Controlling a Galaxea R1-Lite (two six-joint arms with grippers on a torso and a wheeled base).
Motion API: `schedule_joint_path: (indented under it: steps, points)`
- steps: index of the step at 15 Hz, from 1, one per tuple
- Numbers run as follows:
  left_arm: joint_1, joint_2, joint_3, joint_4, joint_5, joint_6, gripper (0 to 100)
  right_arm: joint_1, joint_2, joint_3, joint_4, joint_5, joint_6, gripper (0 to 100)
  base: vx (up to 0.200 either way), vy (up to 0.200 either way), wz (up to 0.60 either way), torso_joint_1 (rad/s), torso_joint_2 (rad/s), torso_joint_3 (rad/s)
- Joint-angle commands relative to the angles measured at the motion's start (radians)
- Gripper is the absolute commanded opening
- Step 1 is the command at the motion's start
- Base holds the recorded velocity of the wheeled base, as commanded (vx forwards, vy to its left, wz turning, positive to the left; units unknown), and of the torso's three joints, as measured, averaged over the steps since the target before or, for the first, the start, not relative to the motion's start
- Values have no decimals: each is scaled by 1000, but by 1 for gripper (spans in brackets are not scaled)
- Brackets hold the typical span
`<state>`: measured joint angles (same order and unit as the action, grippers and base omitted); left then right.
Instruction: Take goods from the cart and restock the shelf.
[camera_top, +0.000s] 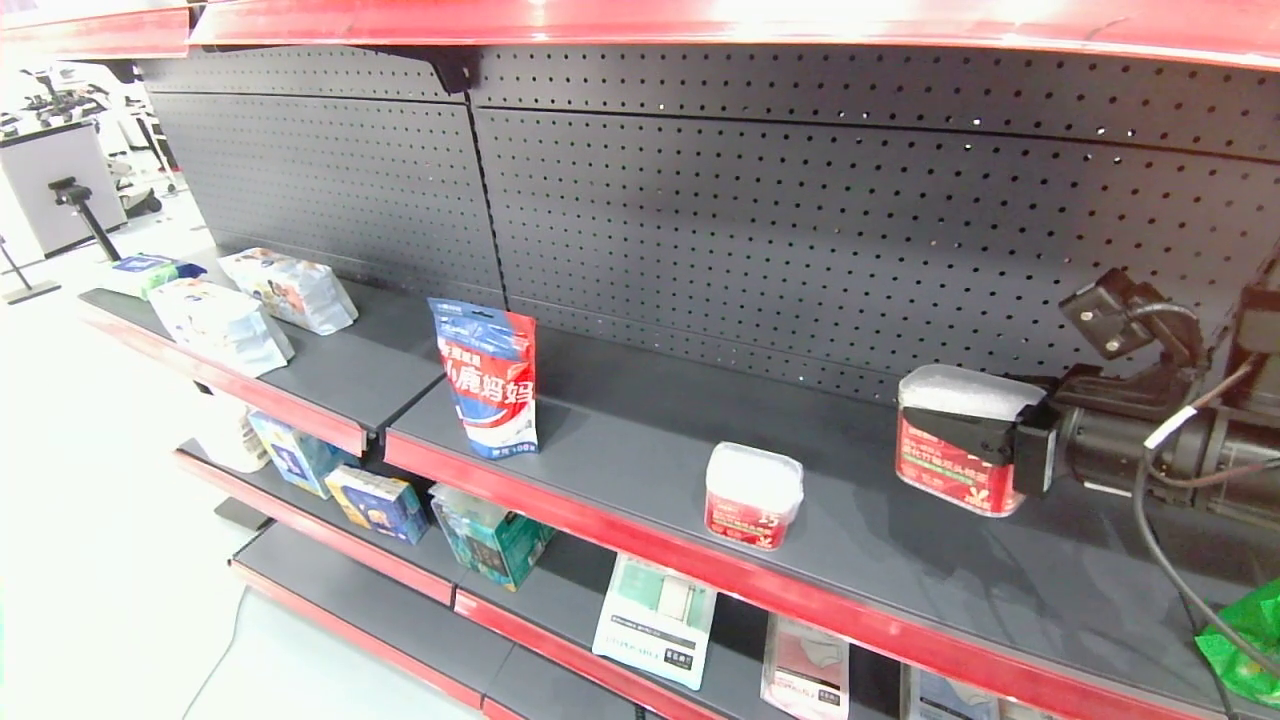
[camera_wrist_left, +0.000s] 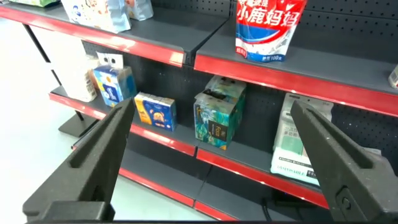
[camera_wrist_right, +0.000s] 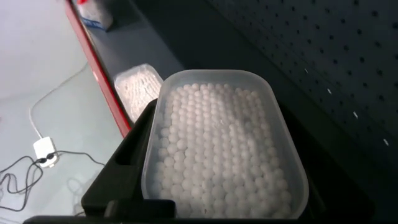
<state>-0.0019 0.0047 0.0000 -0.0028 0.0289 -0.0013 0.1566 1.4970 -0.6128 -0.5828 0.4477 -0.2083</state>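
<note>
**Currently: right gripper holding a tub at the middle shelf, left gripper hanging open**

The right gripper (camera_top: 985, 432) is clamping a tub (camera_top: 955, 485) from its sides, with one black finger lying across the tub's front face. The tub has a red label and a clear lid, and in the right wrist view the lid (camera_wrist_right: 224, 149) is showing a filling of small white beads. The tub is sitting upright and low over the dark board of the middle shelf (camera_top: 650, 430), towards the shelf's right end and near the pegboard back (camera_top: 800, 230). Whether its base is touching the board cannot be told.

A second tub (camera_top: 753, 495) of the same kind is standing on the same board, to the left of the held one and nearer the red front edge, apart from it. Further left, a red, white and blue pouch (camera_top: 487, 378) is standing upright by the joint between two shelf boards. Two white wrapped packs (camera_top: 220, 325) are lying on the next board to the left.

The left gripper (camera_wrist_left: 211, 168) is hanging in front of the lower shelf, its jaws standing wide apart and holding nothing. On that lower shelf, a blue box (camera_wrist_left: 112, 84), a yellow and blue box (camera_wrist_left: 155, 111), a green box (camera_wrist_left: 217, 112) and a white pack (camera_wrist_left: 295, 143) are sitting in a row.

A green bag (camera_top: 1245, 640) is showing at the right edge of the head view.
</note>
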Motion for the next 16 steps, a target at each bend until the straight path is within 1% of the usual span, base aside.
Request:
schedule_joint_path:
  steps: [1, 3, 4, 8, 10, 12, 13, 16]
  points:
    - [-1, -2, 0, 0, 0, 0, 100, -22, 169, -4, -89, 69, -10, 0, 0, 0, 0, 0, 0, 0]
    - [0, -2, 0, 0, 0, 0, 100, -34, 230, -33, -144, 83, -3, 0, 0, 0, 0, 0, 0, 0]
    - [-1, -2, 0, 0, 0, -2, 100, -45, 278, -74, -158, 117, -8, 0, 0, 0, 0, 0, 0, 0]
    - [0, -2, 0, 0, 0, -2, 100, -75, 424, -177, -236, 169, -10, 0, 0, 0, 0, 0, 0, 0]
    - [-1, -2, 0, 0, 0, 0, 100, -65, 466, -199, -246, 203, -23, 0, 0, 0, 0, 0, 0, 0]
    - [0, -2, 0, 0, 0, 0, 100, -57, 511, -217, -261, 217, -66, 0, 0, 0, 0, 0, 0, 0]
    - [-1, -2, 0, 0, 0, -2, 100, -38, 525, -219, -262, 227, -79, 0, 0, 0, 0, 0, 0, 0]
    - [-1, -2, 0, 0, 0, 0, 100, -14, 555, -228, -269, 230, -77, 0, 0, 0, 0, 0, 0, 0]
